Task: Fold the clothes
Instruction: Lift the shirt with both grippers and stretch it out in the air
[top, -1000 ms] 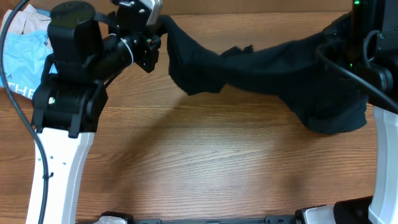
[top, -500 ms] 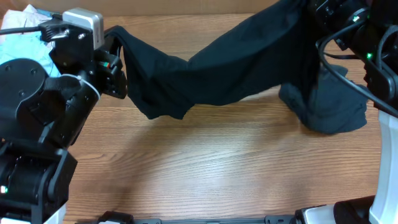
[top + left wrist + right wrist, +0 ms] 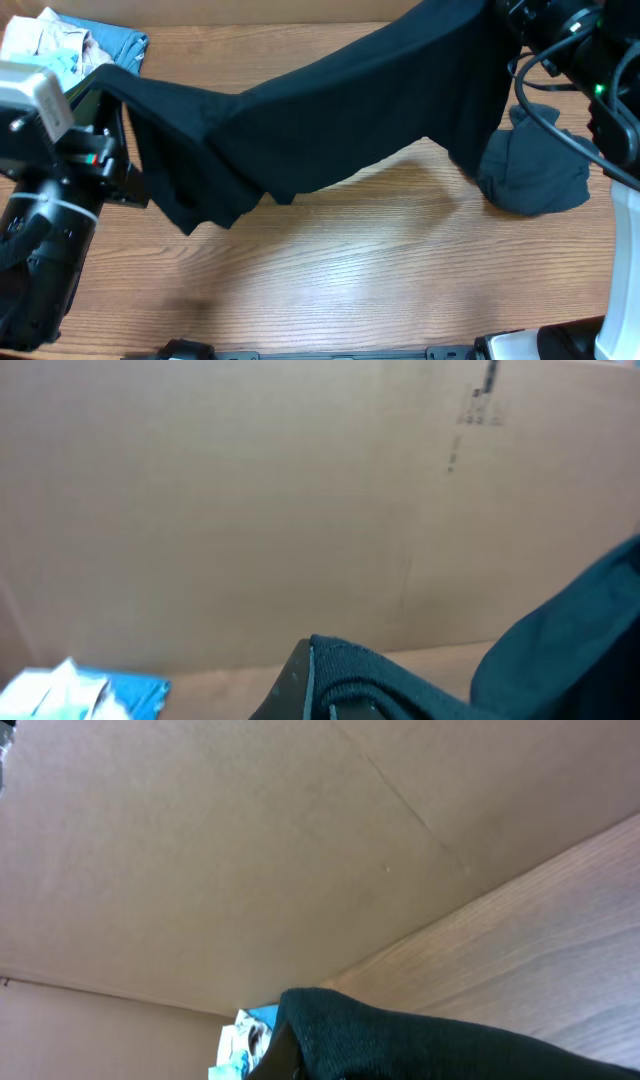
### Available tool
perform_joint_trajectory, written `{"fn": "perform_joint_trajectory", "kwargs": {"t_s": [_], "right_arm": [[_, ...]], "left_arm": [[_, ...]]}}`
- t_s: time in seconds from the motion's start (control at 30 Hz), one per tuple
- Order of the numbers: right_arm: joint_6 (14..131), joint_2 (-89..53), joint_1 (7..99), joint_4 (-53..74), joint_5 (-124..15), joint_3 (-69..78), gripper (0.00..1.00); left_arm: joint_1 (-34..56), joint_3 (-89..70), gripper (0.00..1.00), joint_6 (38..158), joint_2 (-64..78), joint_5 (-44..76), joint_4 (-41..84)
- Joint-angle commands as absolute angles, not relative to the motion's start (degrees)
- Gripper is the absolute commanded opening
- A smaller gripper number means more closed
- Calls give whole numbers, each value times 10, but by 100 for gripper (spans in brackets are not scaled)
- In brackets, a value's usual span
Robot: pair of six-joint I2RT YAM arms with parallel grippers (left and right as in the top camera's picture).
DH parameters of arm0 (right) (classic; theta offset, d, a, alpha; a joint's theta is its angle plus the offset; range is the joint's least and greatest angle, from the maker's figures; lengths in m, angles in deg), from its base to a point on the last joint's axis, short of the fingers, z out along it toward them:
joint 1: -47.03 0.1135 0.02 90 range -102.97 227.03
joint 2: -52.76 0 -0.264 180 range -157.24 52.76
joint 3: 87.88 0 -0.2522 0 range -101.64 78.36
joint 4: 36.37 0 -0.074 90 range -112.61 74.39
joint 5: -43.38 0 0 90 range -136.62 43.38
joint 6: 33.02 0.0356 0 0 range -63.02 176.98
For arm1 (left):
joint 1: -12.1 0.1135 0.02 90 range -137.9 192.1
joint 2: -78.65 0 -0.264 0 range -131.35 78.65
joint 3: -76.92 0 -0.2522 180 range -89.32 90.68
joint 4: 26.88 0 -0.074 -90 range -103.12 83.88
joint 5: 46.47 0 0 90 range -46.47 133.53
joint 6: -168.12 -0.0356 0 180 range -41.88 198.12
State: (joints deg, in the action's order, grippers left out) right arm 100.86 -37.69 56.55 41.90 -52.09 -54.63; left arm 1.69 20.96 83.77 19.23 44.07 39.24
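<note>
As the wooden table (image 3: 350, 285) shows in front of the black T-shirt (image 3: 330, 110), its grain runs sideways. The black T-shirt hangs stretched above it between both claws. The left gripper (image 3: 105, 98) is closed tight on its left end and the right gripper (image 3: 505, 12) on its right end. Under the right end lies a slate-blue garment (image 3: 540, 180). Behind the left end lies a pile of light clothes (image 3: 70, 40). Farthest stands a cardboard wall (image 3: 250, 510); the small print (image 3: 478, 408) on it is too faint to read.
</note>
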Motion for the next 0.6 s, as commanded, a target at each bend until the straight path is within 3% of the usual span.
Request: {"fn": "perform_joint_trajectory", "kwargs": {"t_s": [0.0,0.2,0.57], "right_arm": [[1000,-345,567,424,-499,-565,4],[1022,-347,567,409,-432,-565,4],[1015,-339,608,437,-401,-568,4]], "left_arm": [[16,227,4,891,192,497,416],[16,268,4,900,100,581,423],[16,434,4,939,64,559,599]]}}
